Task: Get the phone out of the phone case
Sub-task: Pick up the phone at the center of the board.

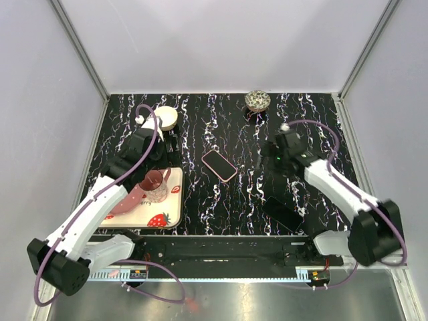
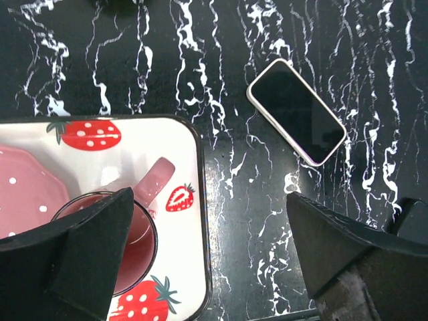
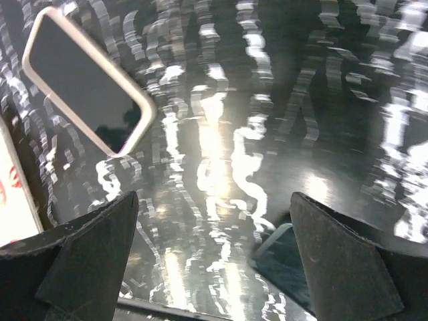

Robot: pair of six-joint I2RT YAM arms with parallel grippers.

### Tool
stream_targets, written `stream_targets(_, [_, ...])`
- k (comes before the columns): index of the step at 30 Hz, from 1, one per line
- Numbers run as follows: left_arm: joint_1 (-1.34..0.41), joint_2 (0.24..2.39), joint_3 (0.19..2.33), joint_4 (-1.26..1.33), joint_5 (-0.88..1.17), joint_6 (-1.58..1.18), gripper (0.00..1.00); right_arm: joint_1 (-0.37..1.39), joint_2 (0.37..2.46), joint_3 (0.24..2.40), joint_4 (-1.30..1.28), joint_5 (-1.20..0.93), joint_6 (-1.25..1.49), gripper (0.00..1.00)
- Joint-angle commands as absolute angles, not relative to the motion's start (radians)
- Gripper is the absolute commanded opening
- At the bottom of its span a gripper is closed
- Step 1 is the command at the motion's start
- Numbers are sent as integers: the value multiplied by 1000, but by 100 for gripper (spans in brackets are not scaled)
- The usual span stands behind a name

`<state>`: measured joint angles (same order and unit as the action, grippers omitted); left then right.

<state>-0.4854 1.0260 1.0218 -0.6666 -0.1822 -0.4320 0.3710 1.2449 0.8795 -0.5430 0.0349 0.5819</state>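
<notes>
Your phone case (image 1: 219,165) is lying flat, slanted, about mid-table on the black marble top (image 1: 200,120). The phone (image 2: 297,112) is sitting in it with its dark screen up, and nothing's touching it. Your left gripper (image 2: 207,267) is spread wide and empty, hanging over the corner of the strawberry tray (image 2: 194,200) left of the case, with the pink mug (image 2: 127,227) under one finger. Your right gripper (image 3: 214,267) is spread too, holding nothing, off to the case's right. There's a dark flat slab (image 1: 282,212) near the right arm, can't tell what it is.
</notes>
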Motion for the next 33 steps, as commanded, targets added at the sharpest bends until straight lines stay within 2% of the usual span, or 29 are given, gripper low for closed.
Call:
stream_targets(1, [-453,1054,1037,-679,-101,-466,99,535,1475,1096,-512,-31,506,100])
stream_targets(7, [-443,1062,1052,-701,-100,-460,99,638,1767,1310,-598,-80,361,100])
stream_targets(13, [-439,1045,1043,-710,-104,-466,99,646,1920,1452,-650,-74,258,100])
stream_targets(18, [-436,1037,1048,-716,-106,-472,99,647,2012,1537,-702,-49,184,100])
stream_targets(33, [-433,1052,1060,-718,-77,-471,99,650,2117,1632,-710,-184,28,100])
